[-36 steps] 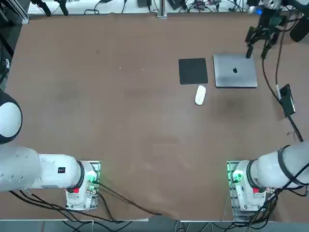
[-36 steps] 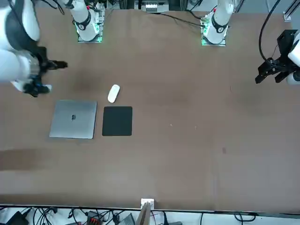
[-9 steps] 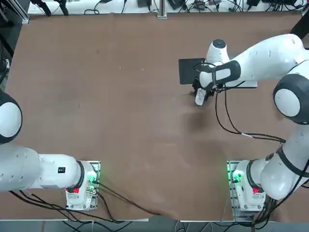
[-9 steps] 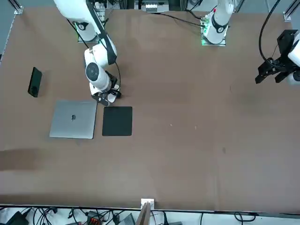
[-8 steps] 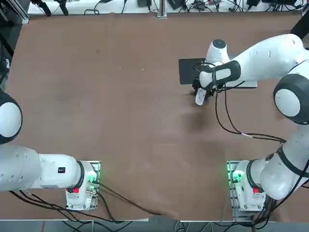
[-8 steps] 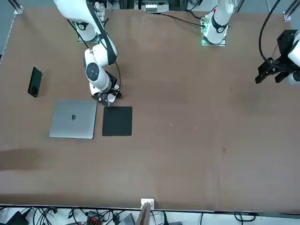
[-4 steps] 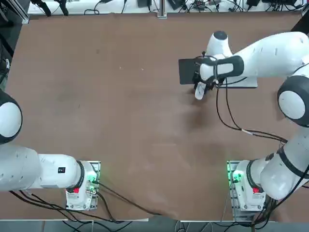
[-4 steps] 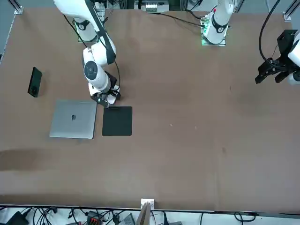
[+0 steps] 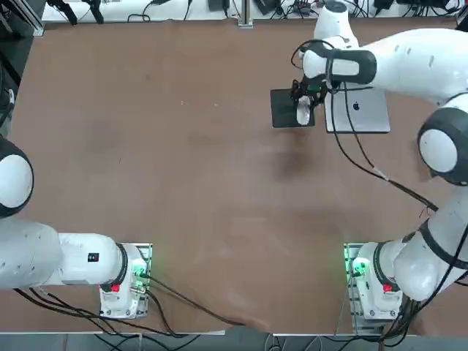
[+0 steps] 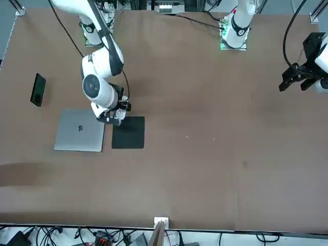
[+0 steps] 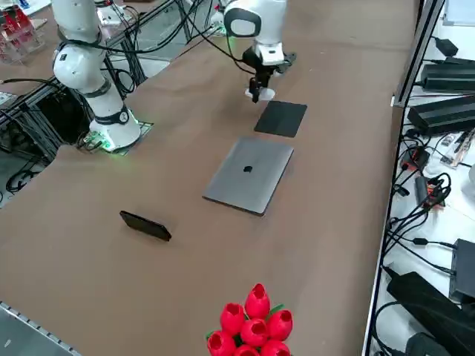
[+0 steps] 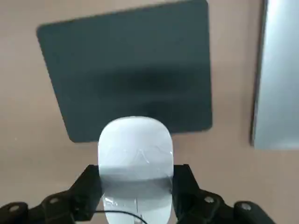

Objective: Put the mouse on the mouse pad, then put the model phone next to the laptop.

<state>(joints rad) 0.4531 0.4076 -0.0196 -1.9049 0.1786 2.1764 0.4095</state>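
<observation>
Top view: apple logo on laptop (image 9: pixel 356 110) lid

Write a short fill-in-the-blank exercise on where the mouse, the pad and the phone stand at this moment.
1. The right gripper is shut on the ____.
2. The mouse is held above the near edge of the black ____.
3. The mouse pad lies right beside the silver ____.
4. The model phone lies flat on the ____, apart from the laptop.

Missing words: mouse; mouse pad; laptop; table
</observation>
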